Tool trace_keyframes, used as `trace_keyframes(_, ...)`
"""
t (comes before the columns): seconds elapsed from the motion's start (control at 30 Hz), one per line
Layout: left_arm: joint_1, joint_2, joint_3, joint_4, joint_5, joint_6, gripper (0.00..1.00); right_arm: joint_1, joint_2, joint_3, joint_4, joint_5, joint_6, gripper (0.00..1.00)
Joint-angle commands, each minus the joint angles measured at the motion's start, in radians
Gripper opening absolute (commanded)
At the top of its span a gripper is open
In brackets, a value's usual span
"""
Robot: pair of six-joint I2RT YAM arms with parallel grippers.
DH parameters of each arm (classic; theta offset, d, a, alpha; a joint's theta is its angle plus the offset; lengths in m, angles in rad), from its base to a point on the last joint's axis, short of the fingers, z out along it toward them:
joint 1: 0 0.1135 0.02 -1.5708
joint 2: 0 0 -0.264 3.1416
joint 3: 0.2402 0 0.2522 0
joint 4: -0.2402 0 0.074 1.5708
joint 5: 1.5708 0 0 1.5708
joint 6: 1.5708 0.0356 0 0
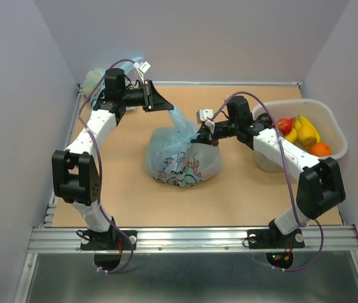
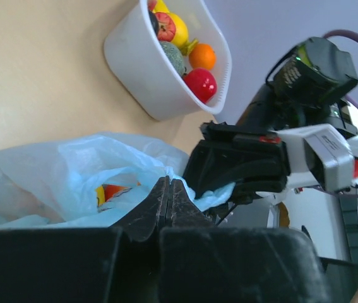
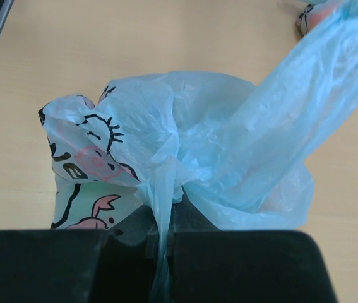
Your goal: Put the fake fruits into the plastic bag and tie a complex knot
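Note:
The light-blue plastic bag (image 1: 182, 158) with its cartoon panel sits mid-table, bulging. A red-yellow fruit (image 2: 112, 192) shows through its film. My left gripper (image 1: 166, 107) is shut on one bag handle (image 1: 179, 120), pulled taut up and back-left. In the left wrist view its jaws (image 2: 169, 189) are pressed together at the bag's edge. My right gripper (image 1: 207, 139) is shut on the other handle, a thin strand (image 3: 164, 221) running between its fingers. The handles bunch together at the bag's mouth (image 3: 179, 177); I cannot tell if a knot is there. More fake fruits (image 1: 302, 132) lie in the tub.
A white plastic tub (image 1: 336, 136) stands at the right edge, holding a red apple (image 1: 284, 125), a banana (image 1: 308, 126) and an orange (image 1: 321, 149). A smaller light-blue bag (image 1: 93, 79) lies at the back left corner. Grey walls enclose the table.

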Motion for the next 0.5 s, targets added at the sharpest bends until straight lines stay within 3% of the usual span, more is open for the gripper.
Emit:
trace_keyframes(0.0, -0.001, -0.121, -0.001, 0.074, 0.082, 0.041, 0.00, 0.009, 0.027, 0.064, 0.011, 0.030, 0.118, 0.01)
trace_keyframes(0.23, -0.050, -0.218, -0.060, 0.055, 0.079, 0.170, 0.00, 0.009, 0.077, 0.144, 0.013, 0.014, 0.311, 0.00)
trace_keyframes(0.33, -0.103, -0.249, -0.038, -0.085, 0.044, 0.340, 0.00, 0.009, 0.105, 0.175, 0.014, 0.009, 0.394, 0.01)
trace_keyframes(0.47, -0.238, -0.281, -0.019, -0.412, -0.110, 0.763, 0.00, 0.009, 0.139, 0.219, 0.017, 0.024, 0.497, 0.00)
